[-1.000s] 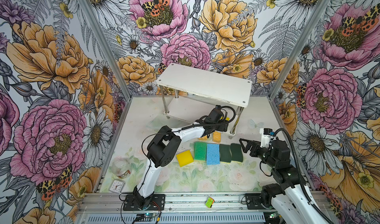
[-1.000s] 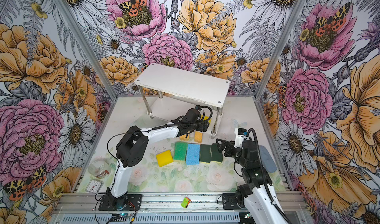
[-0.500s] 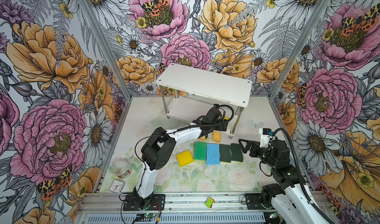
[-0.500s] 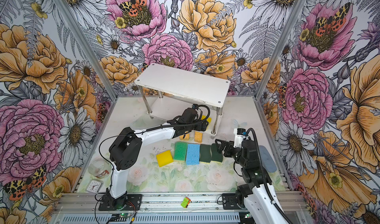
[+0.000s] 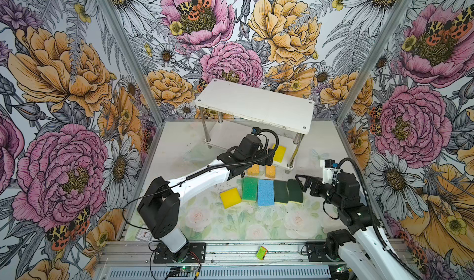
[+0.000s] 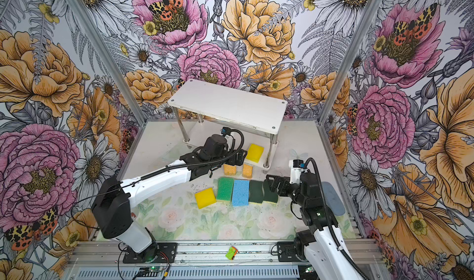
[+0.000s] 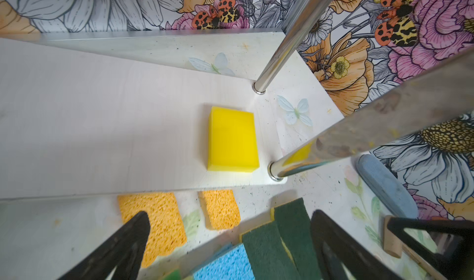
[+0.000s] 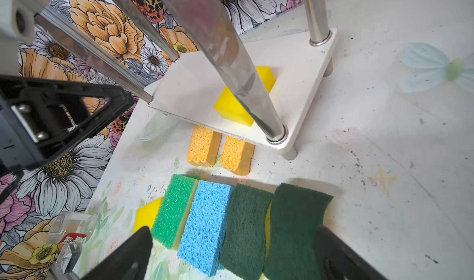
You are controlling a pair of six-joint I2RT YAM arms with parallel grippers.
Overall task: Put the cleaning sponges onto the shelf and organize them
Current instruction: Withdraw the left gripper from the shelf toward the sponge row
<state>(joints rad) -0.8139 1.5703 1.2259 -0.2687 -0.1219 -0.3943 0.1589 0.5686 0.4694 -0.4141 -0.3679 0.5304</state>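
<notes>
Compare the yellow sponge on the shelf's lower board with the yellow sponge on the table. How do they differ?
Place: the shelved yellow sponge lies on the shelf's lower board; the table yellow sponge lies on the table in front.
Company: the shelved yellow sponge lies alone near a metal post; the table yellow sponge ends a row, beside the green-topped sponge.
Both are plain yellow blocks lying flat.

I log on the shelf (image 8: 302, 91), lower board: one yellow sponge (image 8: 230, 106) at the corner by a post (image 8: 256, 99).

On the worktop (image 8: 384, 150):
- Two orange sponges (image 8: 202, 147) sit just off that board's edge.
- A touching row holds the green sponge (image 8: 174, 209), the blue sponge (image 8: 205, 224) and two dark-green sponges (image 8: 246, 227).
- A second yellow block (image 8: 147, 215) is half hidden beside the green sponge.
</notes>
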